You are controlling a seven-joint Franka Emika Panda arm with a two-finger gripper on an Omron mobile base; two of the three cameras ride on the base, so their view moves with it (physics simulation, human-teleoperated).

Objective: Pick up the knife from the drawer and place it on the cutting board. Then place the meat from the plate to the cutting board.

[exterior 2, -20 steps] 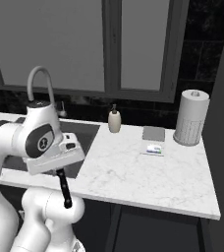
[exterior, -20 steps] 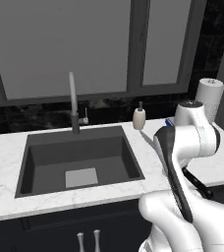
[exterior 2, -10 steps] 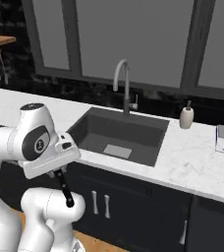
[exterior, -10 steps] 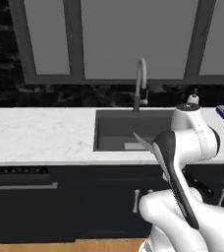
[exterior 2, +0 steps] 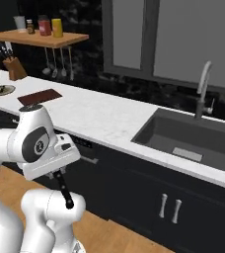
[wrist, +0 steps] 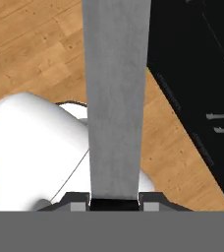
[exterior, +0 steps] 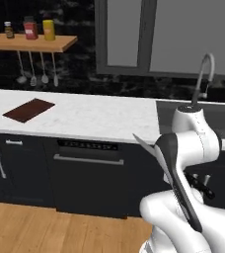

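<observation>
Hand view: gripper [wrist: 115, 203] clamped on knife [wrist: 116, 98], blade over wood floor [wrist: 30, 44]. Cutting board [exterior: 29, 109] lies on counter [exterior: 94, 116]; plate [exterior 2: 1, 90] just beyond it.

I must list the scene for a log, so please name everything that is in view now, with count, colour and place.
cutting board: one, dark reddish-brown, flat on the counter at the left
plate: one, pale rim, on the counter beyond the board
knife block: one, light brown, behind the plate
shelf: one, wooden, on the wall
jars: four, white, dark, red, yellow, on the shelf
utensils: four, grey, hanging under the shelf
counter: one, white marble
sink: one, dark grey, in the counter
faucet: one, grey, behind the sink
knife: one, grey blade, in the gripper
gripper: one, dark, shut on the knife
</observation>
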